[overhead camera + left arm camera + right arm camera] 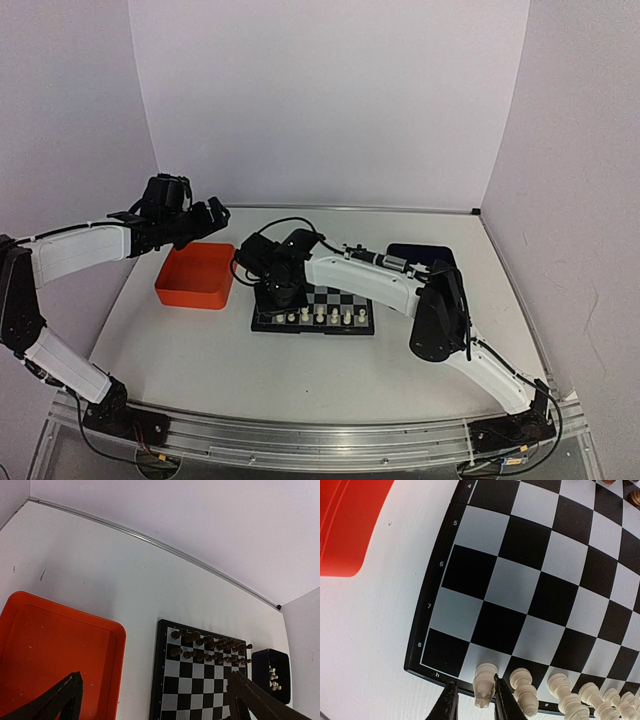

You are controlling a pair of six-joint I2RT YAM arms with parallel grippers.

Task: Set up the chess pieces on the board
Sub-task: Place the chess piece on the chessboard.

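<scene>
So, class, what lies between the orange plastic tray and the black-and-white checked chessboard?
Only a bare strip of white table separates tray from board, per the left wrist view.

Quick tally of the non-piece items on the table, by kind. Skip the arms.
Trays: 2 (orange tray, dark blue tray)
Chessboard: 1
Total: 3

We get bright, even, diffuse light from above; shadows on the white tabletop are faint and soft, darkest beneath the right arm. Both wrist views bow straight lines, curving the board edge, and the nearest chess pieces look slightly soft.
</scene>
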